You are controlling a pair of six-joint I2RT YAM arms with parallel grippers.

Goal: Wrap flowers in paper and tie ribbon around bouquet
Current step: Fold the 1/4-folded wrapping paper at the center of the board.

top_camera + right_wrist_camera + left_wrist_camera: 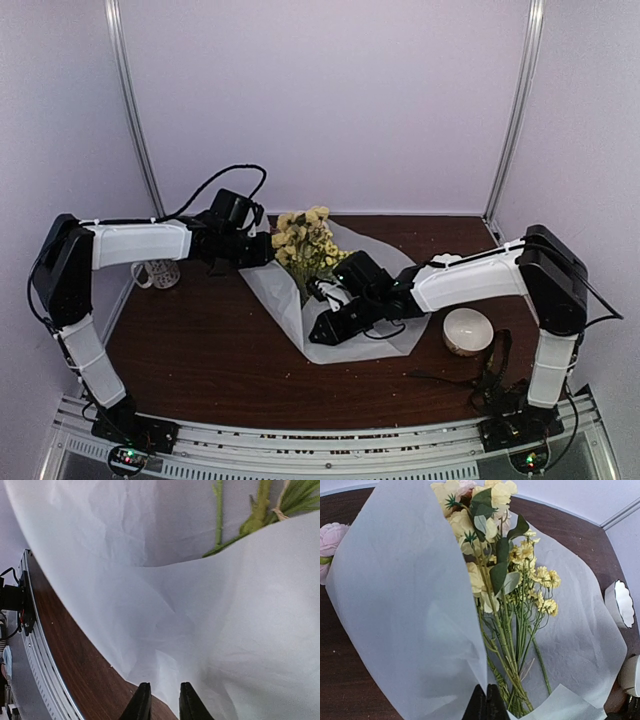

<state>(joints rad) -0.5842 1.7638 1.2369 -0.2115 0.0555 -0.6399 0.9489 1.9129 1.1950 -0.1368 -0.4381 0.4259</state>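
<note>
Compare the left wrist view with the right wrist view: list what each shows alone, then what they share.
Left wrist only: the yellow blooms of the flowers, a pink bloom at the left edge, and a white scalloped container at the right. Right wrist only: the metal rail along the edge of the table, and the right gripper with its fingers apart. Both: the paper, the flowers' green stems and the brown table.

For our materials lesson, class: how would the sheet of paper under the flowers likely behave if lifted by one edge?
The paper probably flops and drapes: its raised flap curves over the flowers. It is likely light and easily creased, judging by its wrinkles.
</note>
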